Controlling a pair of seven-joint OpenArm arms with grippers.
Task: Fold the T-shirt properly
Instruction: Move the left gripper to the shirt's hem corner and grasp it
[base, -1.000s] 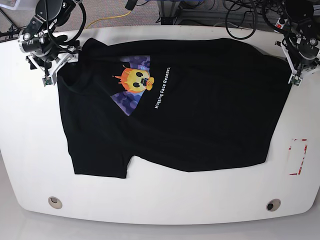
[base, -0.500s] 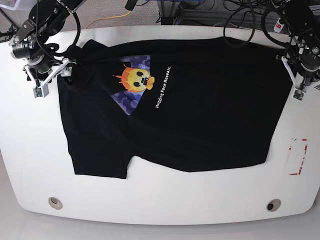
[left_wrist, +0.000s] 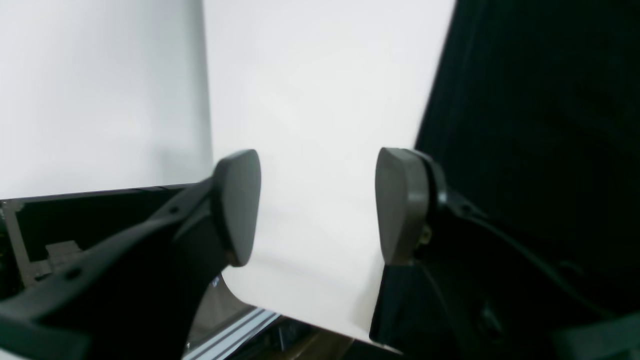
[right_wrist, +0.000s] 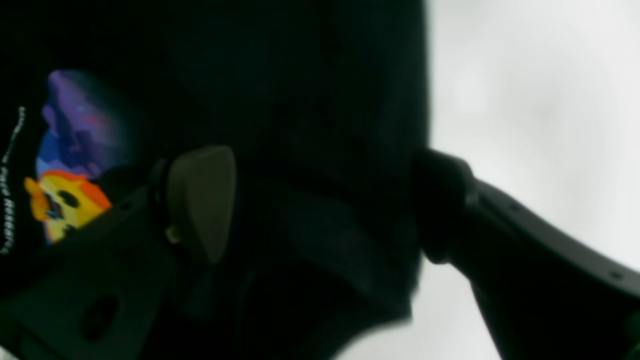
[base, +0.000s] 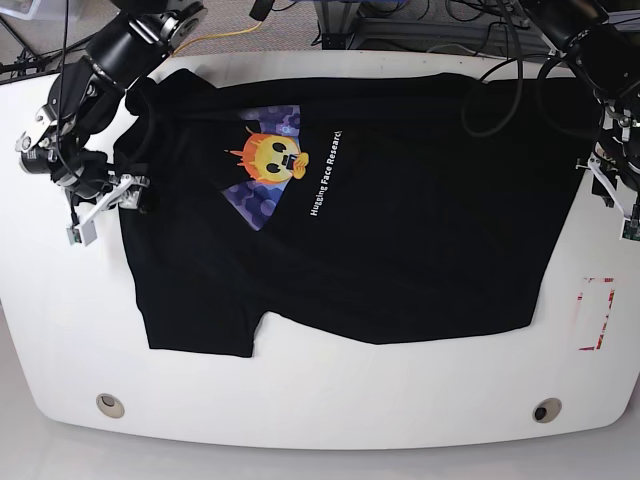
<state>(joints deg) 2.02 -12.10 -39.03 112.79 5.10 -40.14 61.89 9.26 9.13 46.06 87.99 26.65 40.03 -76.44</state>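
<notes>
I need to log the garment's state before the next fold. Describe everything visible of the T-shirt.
The T-shirt is black, soft-looking cloth, lying flat on the white table, not yet folded, with one sleeve at its lower left corner. Its print shows an orange-yellow smiling face on a purple-blue patch, with white "Hugging Face Research" text beside it. The right gripper hangs open at its edge; whether it touches the cloth is unclear.

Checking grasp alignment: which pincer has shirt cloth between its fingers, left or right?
The right pincer: its open fingers straddle the T-shirt edge by the print. The left pincer, also open, frames only bare white table, shirt beside it.
</notes>
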